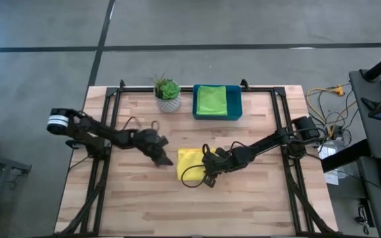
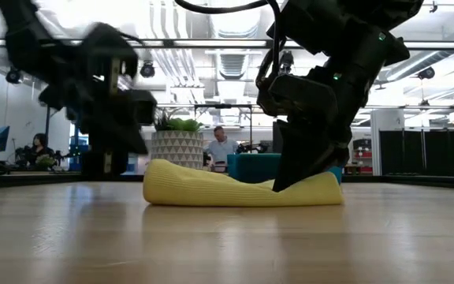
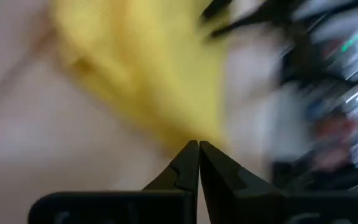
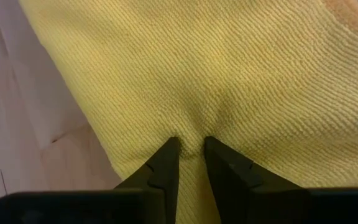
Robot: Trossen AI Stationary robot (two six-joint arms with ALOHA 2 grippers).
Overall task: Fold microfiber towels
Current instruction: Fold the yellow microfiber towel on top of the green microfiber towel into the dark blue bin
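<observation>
The tabletop (image 1: pixel 144 205) is light wood, and the work happens near its middle. At the far edge, a little right of centre, stands the tray (image 1: pixel 235 110), and a green towel (image 1: pixel 211 99) lies folded in it, so I judge this one finished. A potted plant (image 1: pixel 168 94) stands just left of the tray. I see no other towels here, so I cannot say how many are left.

The yellow towel (image 1: pixel 189 164) lies flat near the middle of the tabletop. It looks already folded at least once, into a thick, compact shape, and it is not yet in the tray. From above it is a little longer from left to right; in the low view it shows as a low mound with rounded folded ends.

The right gripper (image 4: pixel 190 153) is on the towel's right part and pinches a small ridge of the yellow cloth between its fingers. The left gripper (image 3: pixel 198 155) is just beside the towel's left edge, with its fingers closed together and nothing between them.
</observation>
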